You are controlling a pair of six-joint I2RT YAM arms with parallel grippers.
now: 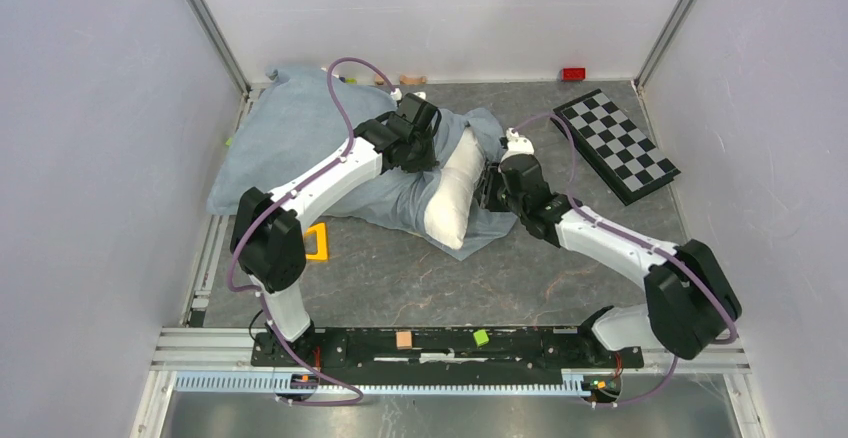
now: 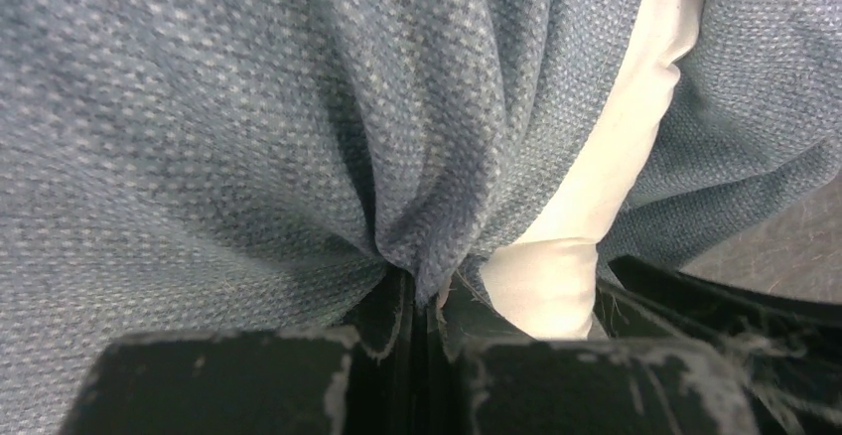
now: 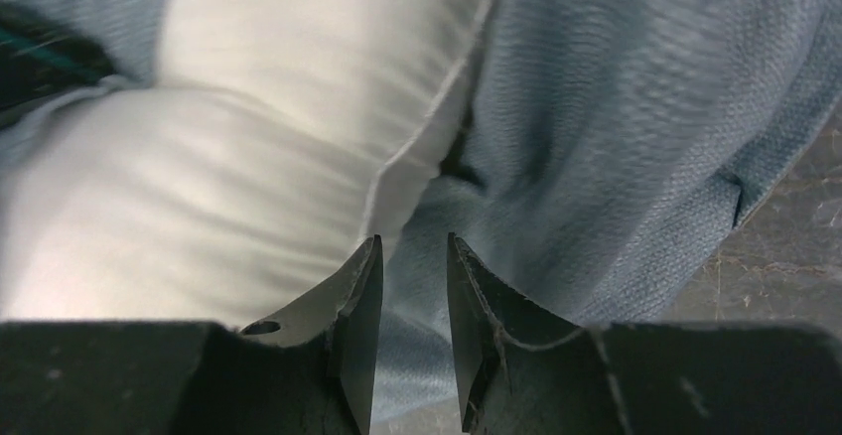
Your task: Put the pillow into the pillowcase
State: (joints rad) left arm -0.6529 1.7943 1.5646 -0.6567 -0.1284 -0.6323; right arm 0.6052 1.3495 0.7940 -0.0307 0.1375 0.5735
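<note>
Top external view, from the left: the pillowcase (image 1: pixel 290 138) sprawls crumpled from the far-left corner toward the middle of the table (image 1: pixel 420 278), with an orange piece (image 1: pixel 316 242) just beside its near edge. The left gripper (image 2: pixel 422 296) is clenched on a bunched fold of that blue-grey cloth. Next comes the pillow (image 1: pixel 455 193), only partly in, a plump white band showing between folds of the case at the centre. It looks light, soft and springy, likely to bulge back out when pushed. I would take it at the exposed seam edge while the cloth is held taut. The right gripper (image 3: pixel 412 256) sits at that seam, jaws apart, holding nothing. Farther right the checkered board (image 1: pixel 617 145) lies well apart and is no obstacle. Loose cloth bunched beside the pillow is the likelier snag.
</note>
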